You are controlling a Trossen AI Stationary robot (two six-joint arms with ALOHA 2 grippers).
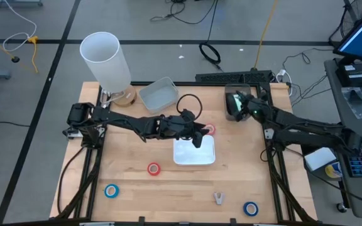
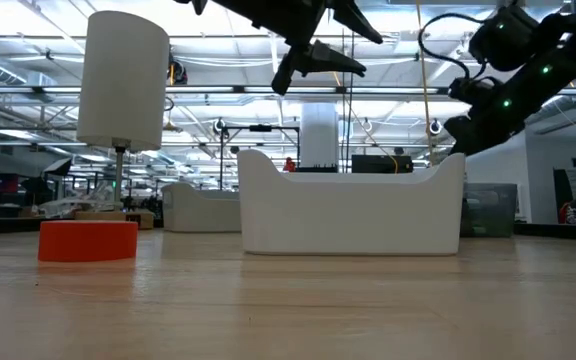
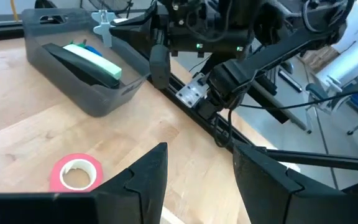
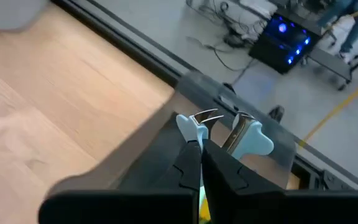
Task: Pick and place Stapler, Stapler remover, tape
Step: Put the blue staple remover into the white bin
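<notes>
My left gripper point(image 1: 198, 138) hangs open in the air over the white tray point(image 1: 182, 157), fingers point(image 3: 148, 180) apart and empty. A red tape roll point(image 3: 76, 173) lies flat on the table beside the tray's far edge. Another red roll point(image 1: 153, 168) and two blue rolls point(image 1: 111, 191) point(image 1: 250, 208) lie flat nearer the near edge. My right gripper point(image 4: 201, 149) is over the dark bin point(image 3: 98, 102) at the far right, shut on a light-blue staple remover point(image 4: 247, 138). The green-and-black stapler point(image 3: 89, 62) lies inside that bin. My right gripper pinches the staple remover by one of its light-blue handle wings point(image 4: 189, 129), only at the free ends of the fingers. The remover's metal claws point(image 4: 209, 116) point away from the fingers. It sits above the dark bin's rim, over the bin's inside.
A grey empty bin point(image 1: 158, 94) and a tall white cylinder on a stand point(image 1: 105, 59) stand at the far left. A small grey object point(image 1: 219, 198) lies near the near edge. In the low view the white tray point(image 2: 353, 215) fills the middle, a red roll point(image 2: 88, 241) to its left.
</notes>
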